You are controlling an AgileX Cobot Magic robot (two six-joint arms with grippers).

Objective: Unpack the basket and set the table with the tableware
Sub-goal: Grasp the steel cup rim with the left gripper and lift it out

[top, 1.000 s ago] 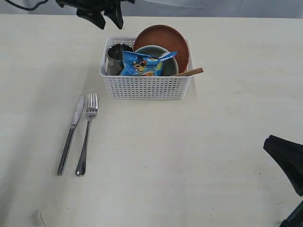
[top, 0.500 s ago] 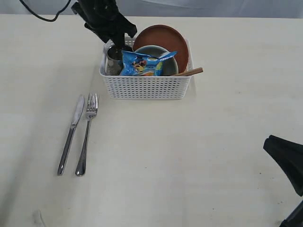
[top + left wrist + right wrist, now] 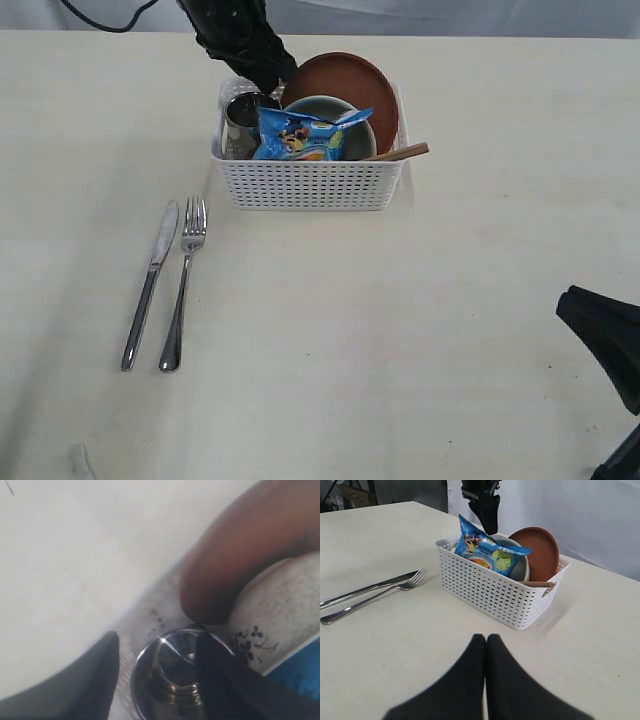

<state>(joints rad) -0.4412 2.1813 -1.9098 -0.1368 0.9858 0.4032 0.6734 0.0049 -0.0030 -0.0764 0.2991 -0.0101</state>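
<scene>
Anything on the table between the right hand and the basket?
No. The right wrist view shows bare table between the right hand and the basket; knife and fork lie off to one side.

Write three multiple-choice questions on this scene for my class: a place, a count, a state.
1. Where is the steel cup? A in the basket B on a shelf C on a chair
2. How many cutlery pieces lie on the table? A one B two C four
3. The right end effector is: A open B shut C gripping a bag
Answers: A, it stands in the basket's corner; B, a knife and a fork lie side by side; B, it is pinched together, empty.
</scene>
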